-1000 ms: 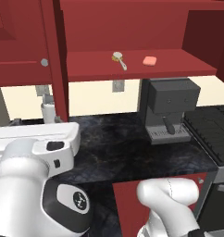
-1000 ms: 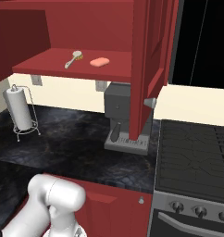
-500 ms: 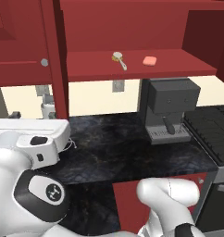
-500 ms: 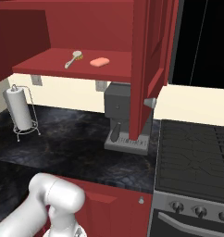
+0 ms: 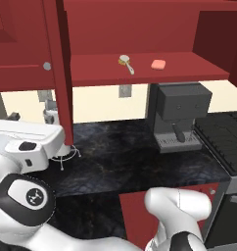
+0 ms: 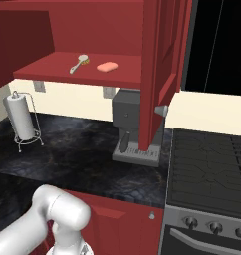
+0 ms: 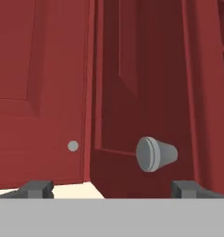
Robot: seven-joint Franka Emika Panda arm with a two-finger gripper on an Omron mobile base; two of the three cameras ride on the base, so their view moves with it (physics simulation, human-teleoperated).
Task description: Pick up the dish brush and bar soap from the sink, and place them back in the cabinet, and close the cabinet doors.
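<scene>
The dish brush (image 5: pixel 125 62) (image 6: pixel 78 63) and the orange bar soap (image 5: pixel 158 64) (image 6: pixel 107 66) lie side by side on the red shelf of the open cabinet (image 5: pixel 140 73). The left cabinet door (image 5: pixel 59 73) and the right cabinet door (image 6: pixel 160 64) both stand swung out. In the hand view my gripper (image 7: pixel 111 190) is open and holds nothing. It faces the silver knob (image 7: pixel 153 154) of an open door (image 7: pixel 141 92), which sits a little right of centre between the fingertips (image 7: pixel 37 189). The sink is out of view.
A dark coffee machine (image 5: pixel 181 115) (image 6: pixel 130 129) stands on the black counter below the shelf. A paper towel holder (image 6: pixel 20 122) is at the left, a stove (image 6: pixel 207 169) at the right. A closed neighbouring door with a small knob (image 7: pixel 73 146) lies left of the open door.
My arm has swung further left in the left base view. The brush, the soap and both doors have stayed where they were.
</scene>
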